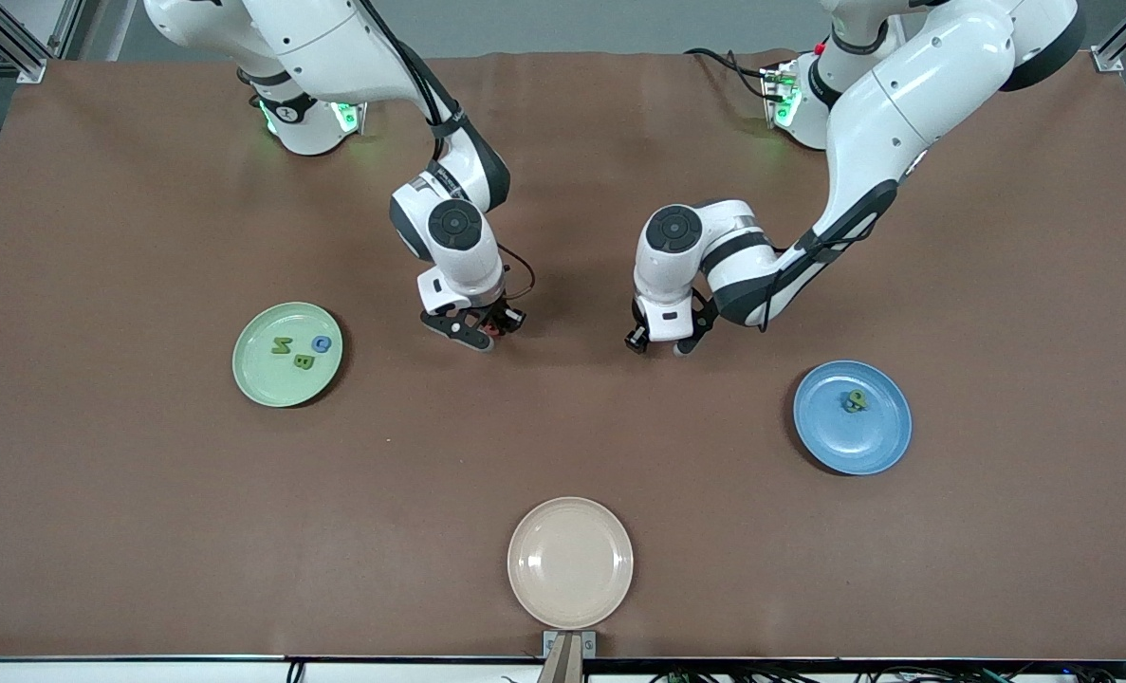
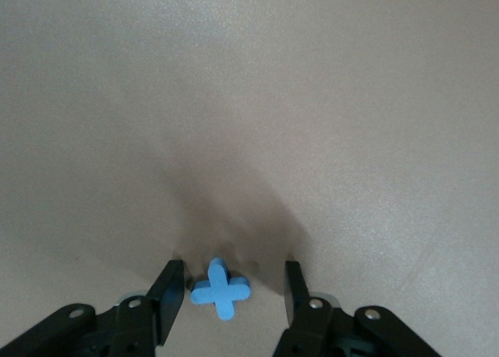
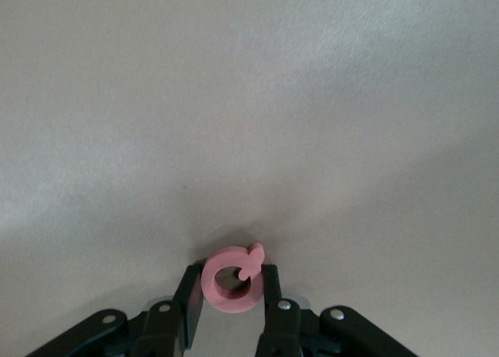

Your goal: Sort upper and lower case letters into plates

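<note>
With the right gripper (image 3: 232,288) clamped on the pink letter (image 3: 231,279), centre the left gripper's (image 2: 226,295) parted fingers around the blue letter (image 2: 221,291), frame bottom, before closing

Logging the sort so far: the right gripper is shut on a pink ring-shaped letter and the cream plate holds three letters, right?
Not quite: in the front view the cream plate holds nothing; the three letters lie in the pale green plate. The right gripper is indeed shut on the pink ring-shaped letter.
</note>
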Robot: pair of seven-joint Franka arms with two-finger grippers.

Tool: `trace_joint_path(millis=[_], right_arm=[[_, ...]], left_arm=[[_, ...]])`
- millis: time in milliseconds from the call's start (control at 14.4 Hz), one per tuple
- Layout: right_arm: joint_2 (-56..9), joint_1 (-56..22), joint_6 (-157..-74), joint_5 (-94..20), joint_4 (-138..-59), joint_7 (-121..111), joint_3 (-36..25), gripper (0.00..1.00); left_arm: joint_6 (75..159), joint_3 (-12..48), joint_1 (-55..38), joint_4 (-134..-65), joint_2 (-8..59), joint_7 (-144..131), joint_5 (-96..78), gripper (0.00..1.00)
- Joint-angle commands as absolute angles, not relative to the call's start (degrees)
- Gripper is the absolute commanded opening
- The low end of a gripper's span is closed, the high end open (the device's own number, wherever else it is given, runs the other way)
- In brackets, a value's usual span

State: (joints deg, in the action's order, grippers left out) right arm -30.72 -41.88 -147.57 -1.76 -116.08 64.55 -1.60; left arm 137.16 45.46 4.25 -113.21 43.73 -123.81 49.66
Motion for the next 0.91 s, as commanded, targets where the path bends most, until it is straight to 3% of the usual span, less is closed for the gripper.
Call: trace_joint_path(millis=[0,209,418,627,836], right_arm=[[-27.97,-38.86,-142.24,-0.79,-116.10,59.88,-1.67,0.00],[-22.61,-34.56,-137.99,-0.79,-118.98,51.62,-1.67,0.00],[-16.02,-27.44,-137.99,-0.79,-125.31,38.98,-1.58,0.00],[-11.79,-22.43,-138.25,-0.79,-129.97,29.82,-1.58,0.00],[-8.88,-16.19,-138.69,-0.79,-133.76,19.55,-1.58,0.00]], left_arm=[[137.72,45.26,3.87,-113.20,43.86,-124.98,51.15,0.52],[137.72,45.26,3.87,-113.20,44.21,-125.07,51.15,0.39],[137.72,45.26,3.08,-113.12,44.65,-125.07,51.06,0.13],[137.72,45.26,3.16,-112.94,44.65,-125.07,51.06,0.01],[137.55,45.44,4.30,-112.50,43.51,-124.37,51.06,0.00]])
